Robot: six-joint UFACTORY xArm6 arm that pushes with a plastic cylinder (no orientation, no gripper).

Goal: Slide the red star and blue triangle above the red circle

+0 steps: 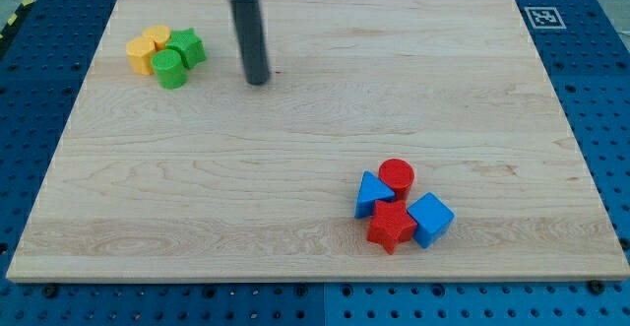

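The red circle (pixel 397 176) stands at the view's lower right. The blue triangle (pixel 371 194) touches it on its lower left. The red star (pixel 391 227) lies just below both, touching them. A blue cube (pixel 430 218) sits against the star's right side. My tip (pixel 258 80) rests on the wooden board (pixel 315 119) in the upper left part, far from this cluster and a little to the right of the green and yellow blocks.
At the view's upper left sits a tight cluster: a yellow block (pixel 157 38), a second yellow block (pixel 141 55), a green star-like block (pixel 187 47) and a green cylinder (pixel 169 69). A fiducial tag (pixel 542 16) marks the board's upper right corner.
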